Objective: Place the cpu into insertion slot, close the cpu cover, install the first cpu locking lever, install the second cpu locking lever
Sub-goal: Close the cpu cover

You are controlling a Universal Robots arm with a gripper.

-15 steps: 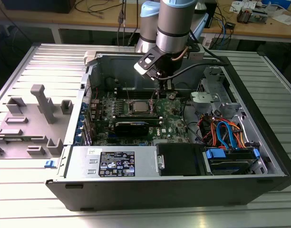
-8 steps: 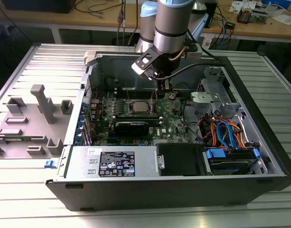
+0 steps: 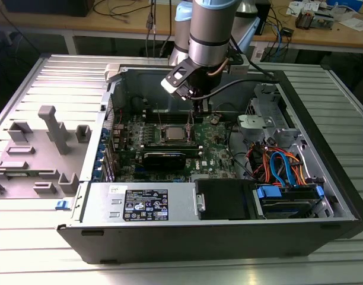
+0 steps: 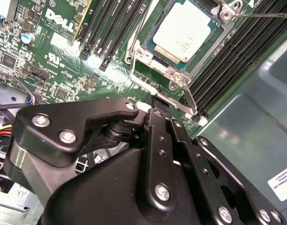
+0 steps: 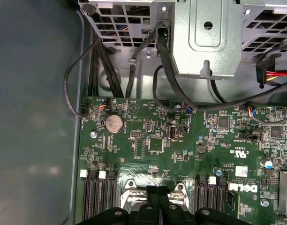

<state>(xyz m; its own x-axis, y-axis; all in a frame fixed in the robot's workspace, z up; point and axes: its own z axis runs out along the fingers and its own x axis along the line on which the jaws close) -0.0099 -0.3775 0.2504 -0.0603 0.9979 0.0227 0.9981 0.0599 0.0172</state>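
Cpu (image 4: 183, 30), 1, lies in 1 insertion slot (image 4: 150, 52).

The cpu (image 4: 181, 33) (silver-grey) lies in insertion slot (image 4: 150, 50), cpu cover (image 4: 177, 75) up.

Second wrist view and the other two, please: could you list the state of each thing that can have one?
cpu: seated flat, metal top showing.
cpu cover: open, raised off the cpu.
tool: shut, tip by the cover's edge.
computer case: open, side panel off.
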